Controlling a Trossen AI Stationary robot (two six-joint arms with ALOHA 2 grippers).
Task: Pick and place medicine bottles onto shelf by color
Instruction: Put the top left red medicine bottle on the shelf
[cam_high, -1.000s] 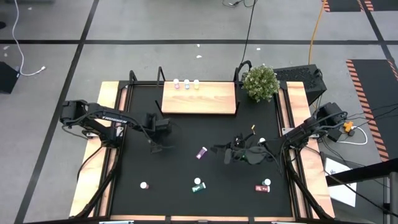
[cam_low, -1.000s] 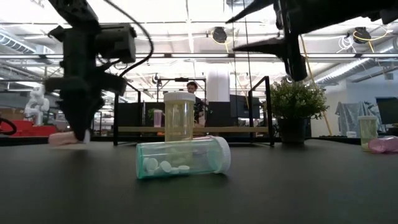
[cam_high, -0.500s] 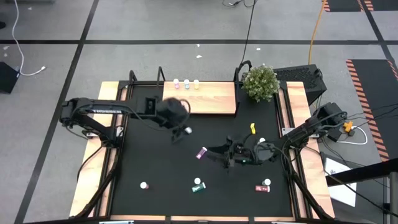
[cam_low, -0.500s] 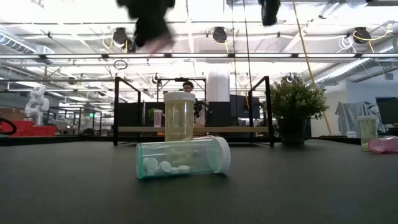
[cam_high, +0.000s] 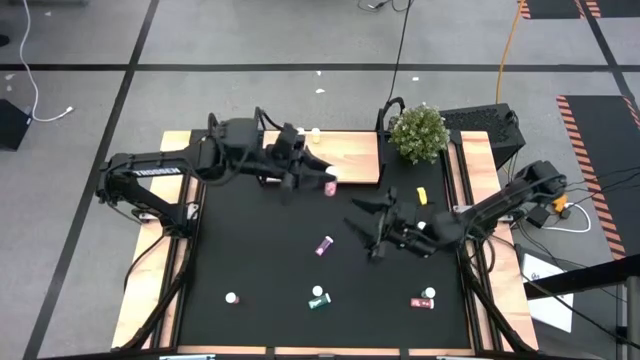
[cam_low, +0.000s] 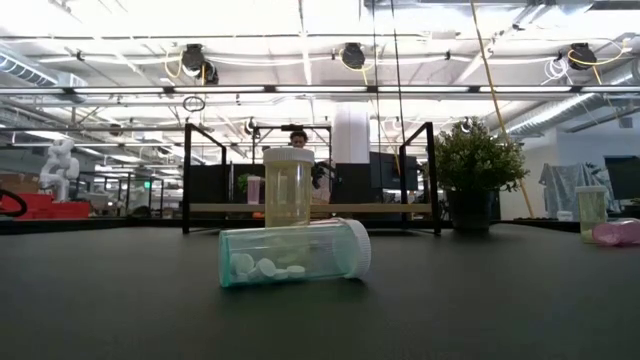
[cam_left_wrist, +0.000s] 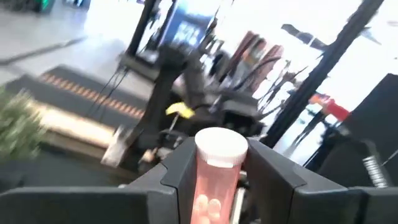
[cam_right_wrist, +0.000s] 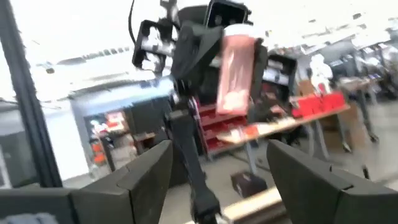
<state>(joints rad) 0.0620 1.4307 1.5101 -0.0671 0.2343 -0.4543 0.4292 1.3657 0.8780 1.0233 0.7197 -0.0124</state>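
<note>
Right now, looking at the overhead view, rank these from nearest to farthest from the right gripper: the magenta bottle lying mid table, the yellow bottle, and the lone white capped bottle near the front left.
From the right gripper:
1. Magenta bottle, mid table, just to its left side.
2. Yellow bottle, on the shelf at the back.
3. White capped bottle, far off at the front left.
Of the first two, the magenta one looks clearly nearer.

Pink bottle (cam_left_wrist: 214, 177) — white cap; black tabletop (cam_high: 260, 270) — light-wood shelf (cam_high: 350, 155).
</note>
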